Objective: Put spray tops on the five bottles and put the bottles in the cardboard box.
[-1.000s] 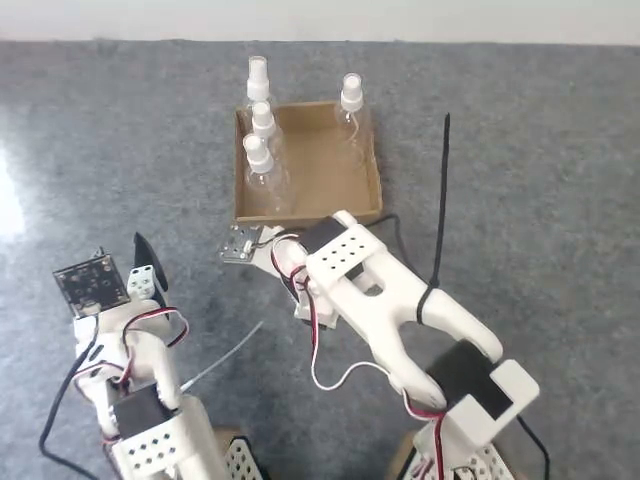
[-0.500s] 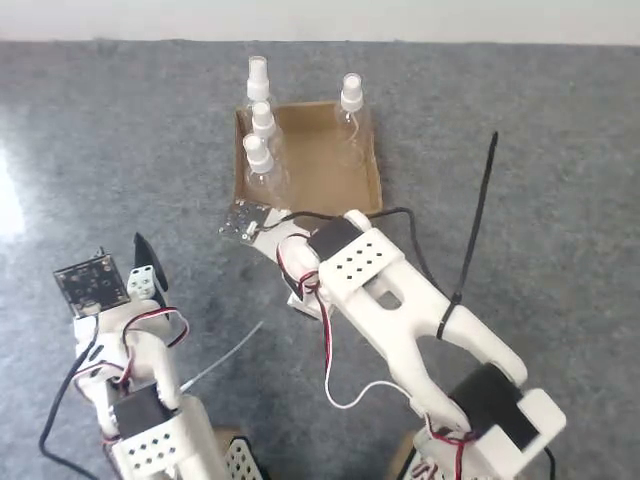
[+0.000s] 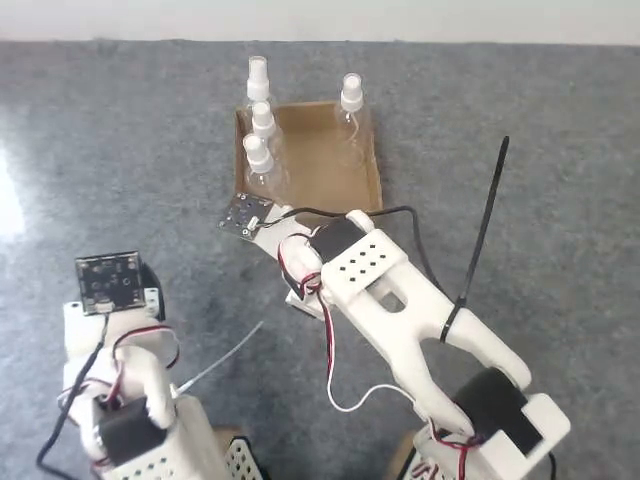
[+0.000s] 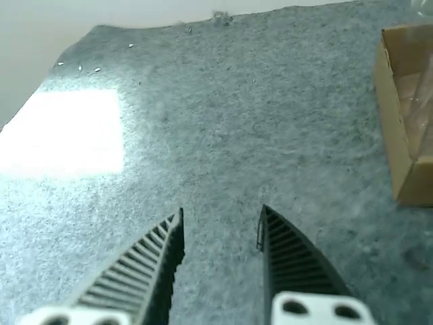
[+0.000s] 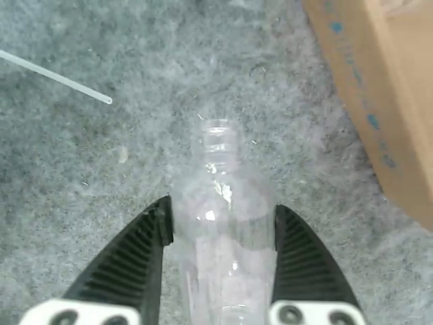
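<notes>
A clear bottle (image 5: pixel 220 196) with no top lies lengthwise between the fingers of my right gripper (image 5: pixel 220 210), which is shut on it just above the grey carpet, beside the cardboard box (image 5: pixel 379 88). In the high view the box (image 3: pixel 375 185) stands at the back centre. Three capped bottles (image 3: pixel 262 125) cluster at its left side and a capped bottle (image 3: pixel 351 100) stands at its right. My left gripper (image 4: pixel 220 230) is open over bare carpet, with the box's corner (image 4: pixel 406 135) farther off.
A thin white dip tube (image 3: pixel 225 355) lies on the carpet between the two arms, and its end (image 5: pixel 54 78) shows in the right wrist view. The right arm (image 3: pixel 400 300) stretches across the middle towards the box. A pale patch of light (image 4: pixel 61 132) lies on the carpet.
The right arm has swung its wrist closer to the box's front wall. The left arm's wrist has tilted, so its camera board now faces up and its dark finger is partly hidden.
</notes>
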Available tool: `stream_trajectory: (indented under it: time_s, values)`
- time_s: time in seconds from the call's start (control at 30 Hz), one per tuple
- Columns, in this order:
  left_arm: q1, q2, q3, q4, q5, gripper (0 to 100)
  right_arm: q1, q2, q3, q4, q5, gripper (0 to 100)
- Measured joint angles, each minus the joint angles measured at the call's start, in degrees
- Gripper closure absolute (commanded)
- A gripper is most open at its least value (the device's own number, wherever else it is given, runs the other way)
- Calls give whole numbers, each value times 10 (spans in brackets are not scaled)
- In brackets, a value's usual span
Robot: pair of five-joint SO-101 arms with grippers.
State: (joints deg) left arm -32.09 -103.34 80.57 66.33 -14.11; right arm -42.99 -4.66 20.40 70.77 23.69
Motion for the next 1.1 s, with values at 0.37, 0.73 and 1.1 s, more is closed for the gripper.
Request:
stream_trajectory:
  time_s: [0.37,0.73,1.1]
  values:
    - [2,0,-56,111,-113,829,54,0,0,-42,-1,914]
    - [2,46,-94,125,-125,801,55,0,1,-44,-1,913]
    - [2,282,-215,178,-204,776,55,0,1,-44,-1,912]
